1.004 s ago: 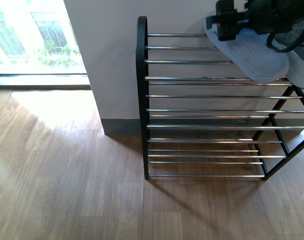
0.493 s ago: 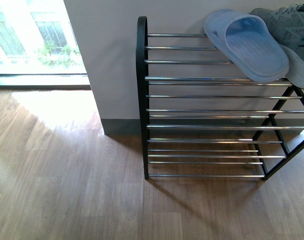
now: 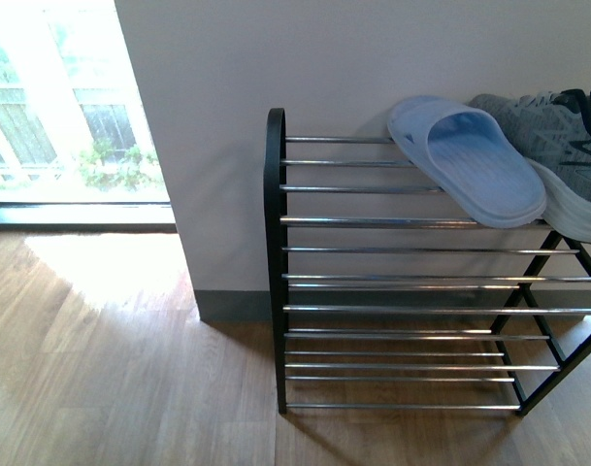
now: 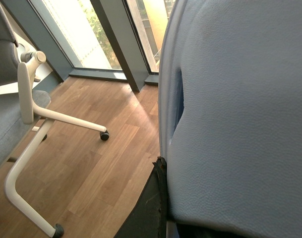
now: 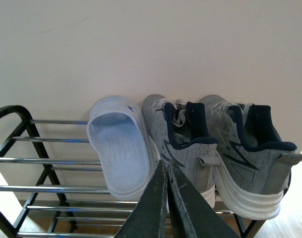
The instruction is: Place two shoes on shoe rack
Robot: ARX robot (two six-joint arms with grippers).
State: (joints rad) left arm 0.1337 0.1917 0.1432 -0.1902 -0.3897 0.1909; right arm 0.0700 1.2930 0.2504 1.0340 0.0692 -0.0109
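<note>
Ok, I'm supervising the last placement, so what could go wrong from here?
The second pale blue rubber slide, apparently held by the left gripper, fills the right half of the left wrist view, so that camera cannot guide its placement. The pale blue rubber slide already placed lies on smooth chrome rods of the black-framed shoe rack, close beside the grey knit sneakers; a nudge might push it off.
</note>
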